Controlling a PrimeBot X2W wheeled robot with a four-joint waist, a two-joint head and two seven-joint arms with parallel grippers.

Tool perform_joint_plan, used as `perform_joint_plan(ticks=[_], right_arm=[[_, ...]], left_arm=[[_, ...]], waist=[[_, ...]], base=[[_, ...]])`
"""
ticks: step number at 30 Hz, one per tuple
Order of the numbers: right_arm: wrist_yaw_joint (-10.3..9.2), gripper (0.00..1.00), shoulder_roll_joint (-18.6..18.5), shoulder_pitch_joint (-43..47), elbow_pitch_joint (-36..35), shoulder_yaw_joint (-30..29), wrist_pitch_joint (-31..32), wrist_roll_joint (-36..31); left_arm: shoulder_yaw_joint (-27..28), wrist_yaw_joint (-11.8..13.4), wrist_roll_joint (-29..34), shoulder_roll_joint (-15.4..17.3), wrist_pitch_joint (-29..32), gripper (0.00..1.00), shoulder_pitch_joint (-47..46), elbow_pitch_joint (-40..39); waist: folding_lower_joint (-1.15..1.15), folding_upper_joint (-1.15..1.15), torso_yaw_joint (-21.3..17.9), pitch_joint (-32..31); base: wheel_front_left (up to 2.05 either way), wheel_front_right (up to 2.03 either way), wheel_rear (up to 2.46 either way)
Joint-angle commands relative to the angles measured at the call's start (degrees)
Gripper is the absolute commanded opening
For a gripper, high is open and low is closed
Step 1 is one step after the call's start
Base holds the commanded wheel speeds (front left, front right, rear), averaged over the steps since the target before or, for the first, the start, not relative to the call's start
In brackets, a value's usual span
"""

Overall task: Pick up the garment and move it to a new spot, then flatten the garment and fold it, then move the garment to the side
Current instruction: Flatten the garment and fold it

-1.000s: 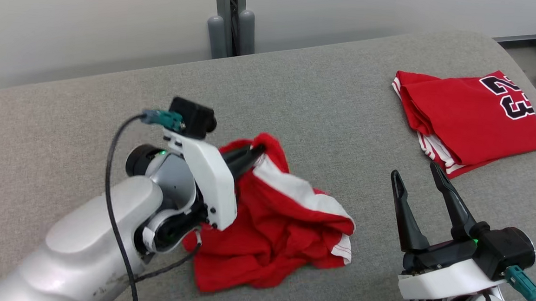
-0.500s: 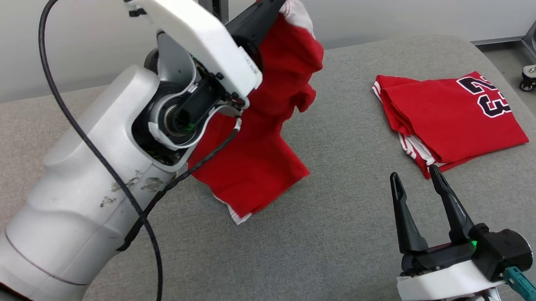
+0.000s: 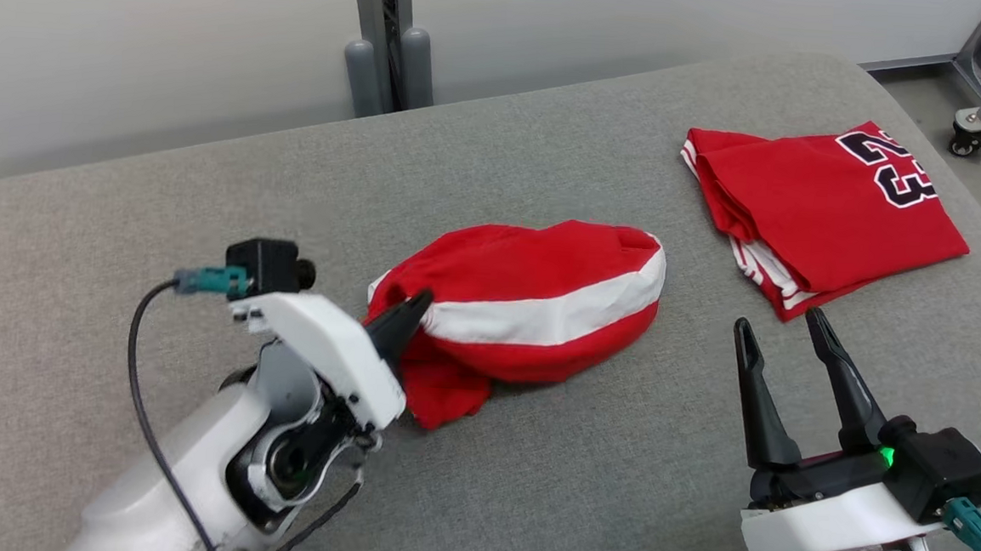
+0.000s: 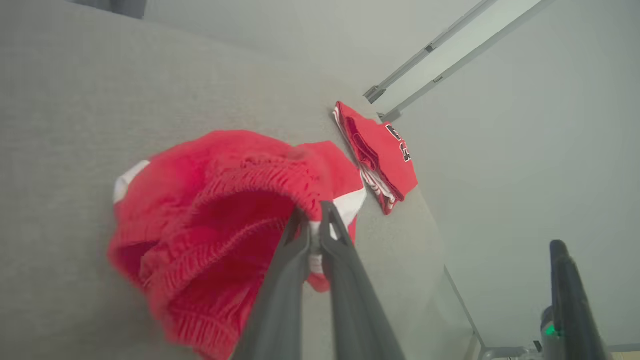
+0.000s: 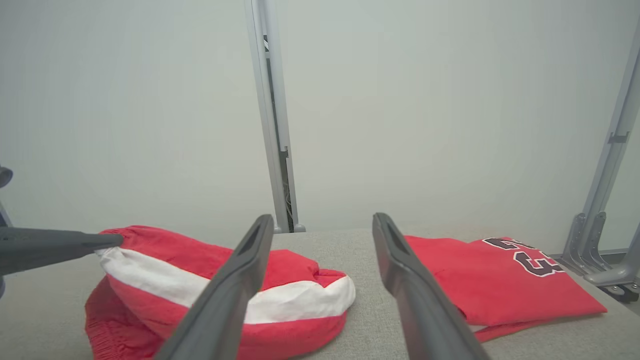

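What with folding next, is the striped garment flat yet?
No, bunched: the striped garment sits in a mound, edge pinched by the left tool.

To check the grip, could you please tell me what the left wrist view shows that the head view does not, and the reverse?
The left wrist view adds the garment's gathered elastic waistband, pinched in the shut left hand. The head view adds the right hand seen whole, open and empty, and the left arm's black cable. Both share the garment's white stripe, the folded jersey and the grey cushion.
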Motion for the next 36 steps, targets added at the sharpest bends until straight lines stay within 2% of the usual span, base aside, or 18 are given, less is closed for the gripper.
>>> perform_joint_plan(ticks=[1, 9, 15, 21, 22, 23, 24, 25, 36], right_arm=[[-0.02, 1.0, -0.2, 0.8, -0.1, -0.2, 0.0, -0.2], [-0.02, 1.0, -0.2, 1.1, 0.1, -0.2, 0.0, -1.3], [-0.02, 1.0, -0.2, 1.6, 0.6, 0.8, 0.0, -1.8], [-0.02, 1.0, -0.6, 1.8, 1.2, 1.3, 0.0, -1.7], [-0.02, 1.0, -0.6, 1.8, 1.4, 1.4, 0.0, -1.6], [-0.02, 1.0, -0.7, 1.9, 1.4, 1.5, 0.0, -1.6], [-0.02, 1.0, -0.7, 1.9, 1.5, 1.6, 0.0, -1.6], [-0.02, 1.0, -0.7, 1.8, 1.6, 1.7, 0.0, -1.5], [-0.02, 1.0, -0.7, 2.1, 2.2, 1.5, 0.0, -1.1]], left_arm=[[0.2, -0.4, 0.7, 1.0, -1.1, 0.0, 0.9, -0.5], [3.9, -2.9, -0.2, 5.1, -9.9, 0.0, 11.1, -2.7], [5.3, -4.4, -1.3, 6.5, -10.6, 0.0, 13.3, -0.9], [4.6, -6.1, 0.7, 6.4, -12.8, 0.02, 13.3, 3.3], [4.5, -6.1, 0.9, 6.2, -12.9, 0.18, 13.4, 3.8], [4.4, -6.1, 1.2, 6.2, -13.1, 0.45, 13.4, 4.3], [4.3, -6.2, 1.3, 6.1, -13.4, 0.87, 13.4, 4.7], [4.3, -6.3, 1.4, 6.0, -13.7, 1.0, 13.5, 5.1], [3.0, -3.2, 6.7, 8.6, -18.1, 1.0, 15.4, 5.5]], waist=[[0.0, 0.0, 0.8, 0.4], [0.0, 0.0, 5.4, 0.6], [0.0, 0.0, 7.8, -0.3], [0.0, 0.0, 8.1, -1.4], [0.0, 0.0, 8.0, -1.5], [0.0, 0.0, 7.9, -1.5], [0.0, 0.0, 7.8, -1.6], [0.0, 0.0, 7.7, -1.6], [0.0, 0.0, 7.2, -2.2]], base=[[0.0, 0.0, 0.0], [0.0, 0.0, 0.0], [0.0, 0.0, 0.0], [0.0, 0.0, 0.0], [0.0, 0.0, 0.0], [0.0, 0.0, 0.0], [0.0, 0.0, 0.0], [0.0, 0.0, 0.0], [0.0, 0.0, 0.0]])
